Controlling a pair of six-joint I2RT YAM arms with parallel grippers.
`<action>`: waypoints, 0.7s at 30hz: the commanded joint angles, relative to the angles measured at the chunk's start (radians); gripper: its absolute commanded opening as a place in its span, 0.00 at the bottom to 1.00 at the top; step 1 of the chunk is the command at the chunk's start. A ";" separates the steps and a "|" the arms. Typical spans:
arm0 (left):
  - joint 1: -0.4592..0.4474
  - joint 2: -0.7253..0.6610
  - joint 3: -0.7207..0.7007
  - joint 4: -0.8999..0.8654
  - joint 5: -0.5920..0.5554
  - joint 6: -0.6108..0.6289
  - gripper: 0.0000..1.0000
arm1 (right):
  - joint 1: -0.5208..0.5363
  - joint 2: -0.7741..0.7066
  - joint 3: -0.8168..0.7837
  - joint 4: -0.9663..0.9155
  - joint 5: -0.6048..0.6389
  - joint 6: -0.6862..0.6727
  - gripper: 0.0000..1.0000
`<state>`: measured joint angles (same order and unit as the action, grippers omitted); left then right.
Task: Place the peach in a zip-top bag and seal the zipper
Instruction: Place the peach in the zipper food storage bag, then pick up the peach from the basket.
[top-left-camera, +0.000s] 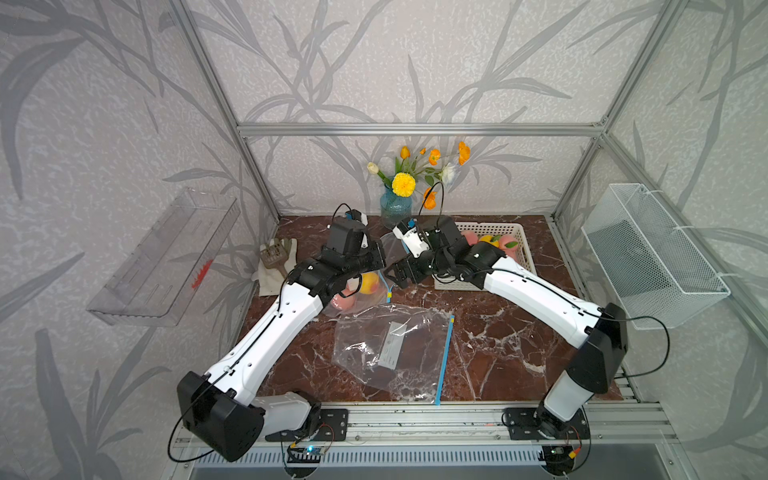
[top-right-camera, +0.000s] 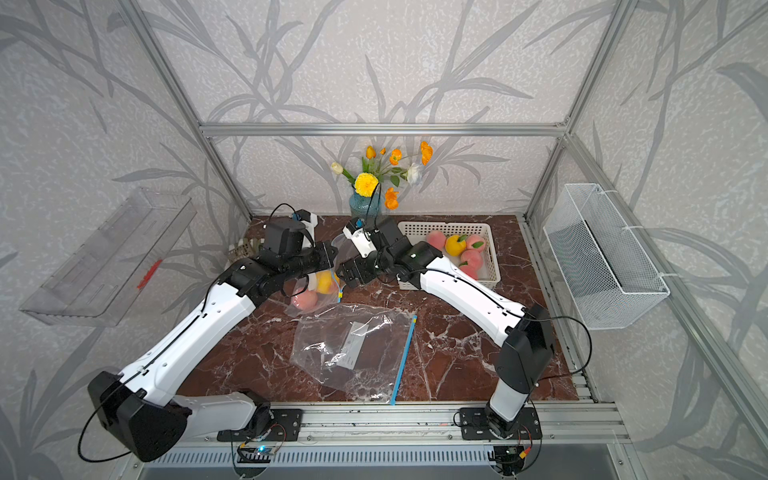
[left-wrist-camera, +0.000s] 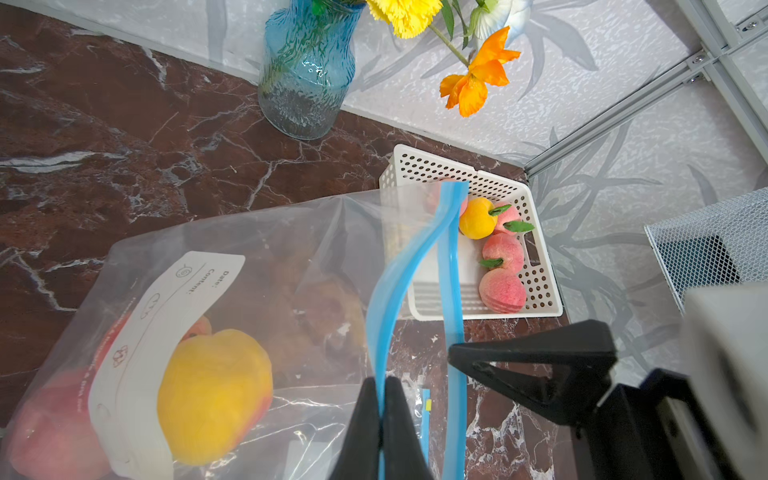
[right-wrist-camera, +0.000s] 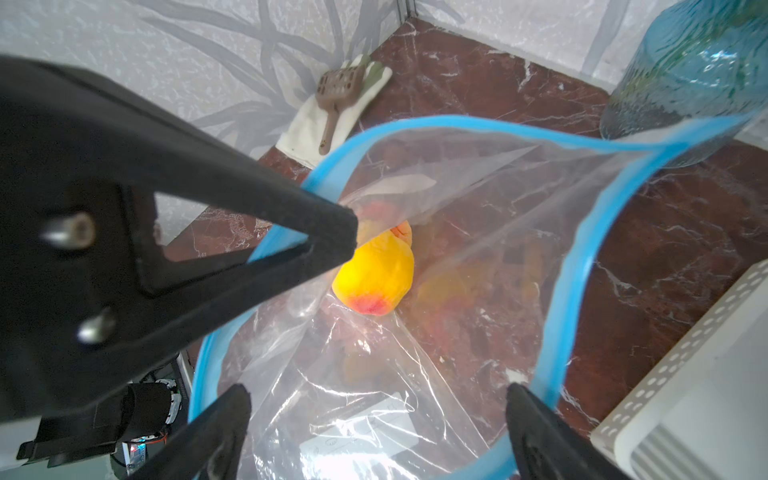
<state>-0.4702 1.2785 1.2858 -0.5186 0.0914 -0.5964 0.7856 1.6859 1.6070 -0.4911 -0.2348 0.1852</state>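
A clear zip-top bag (left-wrist-camera: 291, 270) with a blue zipper strip (left-wrist-camera: 399, 266) stands open at the back of the table. Inside it lie a yellow peach (right-wrist-camera: 378, 278) (top-left-camera: 369, 283) and a pink peach (left-wrist-camera: 50, 428) (top-right-camera: 306, 300). My left gripper (left-wrist-camera: 380, 380) is shut on one lip of the zipper strip and holds it up. My right gripper (right-wrist-camera: 376, 390) is open just over the bag's mouth, with nothing between its fingers; the other lip (right-wrist-camera: 557, 311) curves round beside one of its fingers.
A white perforated basket (top-right-camera: 490, 249) with several more peaches stands at the back right. A second, empty zip-top bag (top-left-camera: 395, 349) lies flat mid-table. A blue vase (top-left-camera: 395, 208) of flowers is at the back wall, and a glove with a scoop (top-left-camera: 276, 257) at the back left.
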 joint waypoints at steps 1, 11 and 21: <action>0.000 -0.043 0.013 -0.023 -0.039 0.019 0.00 | 0.002 -0.101 -0.045 0.060 0.051 -0.020 0.95; 0.002 -0.068 -0.010 -0.026 -0.085 0.024 0.00 | -0.201 -0.181 -0.212 0.042 0.243 0.012 0.99; 0.002 -0.067 -0.010 -0.042 -0.072 0.030 0.00 | -0.487 -0.059 -0.238 -0.106 0.403 0.075 0.99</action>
<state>-0.4702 1.2247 1.2854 -0.5476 0.0242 -0.5827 0.3199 1.6138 1.3773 -0.5243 0.0772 0.2367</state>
